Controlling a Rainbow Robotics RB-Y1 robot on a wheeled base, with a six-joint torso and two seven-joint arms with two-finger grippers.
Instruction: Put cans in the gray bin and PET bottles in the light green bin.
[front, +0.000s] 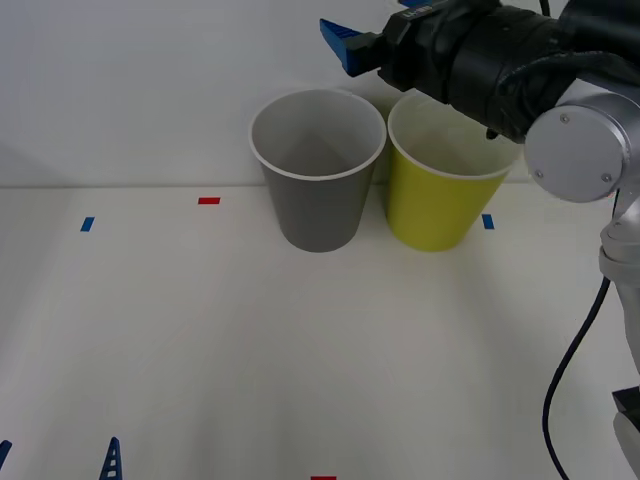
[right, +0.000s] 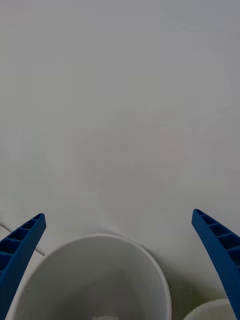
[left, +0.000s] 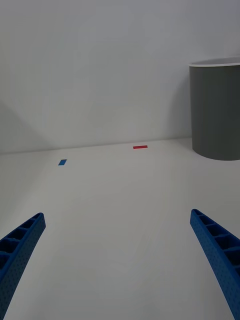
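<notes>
Side by side at the tabletop's (front: 250, 350) far edge: gray bin (front: 318, 190), light green bin (front: 440, 200), both tapered, white-rimmed, nearly touching. Right claw (right: 120, 265) spread wide, empty, above the gray bin. Left claw (left: 117, 260) spread, low near the front edge.

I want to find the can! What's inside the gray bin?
From the front, the gray bin shows a pale inside wall with nothing on it. Its floor is hidden by the near rim, so a can there cannot be ruled out. The open right gripper hangs above it.
</notes>
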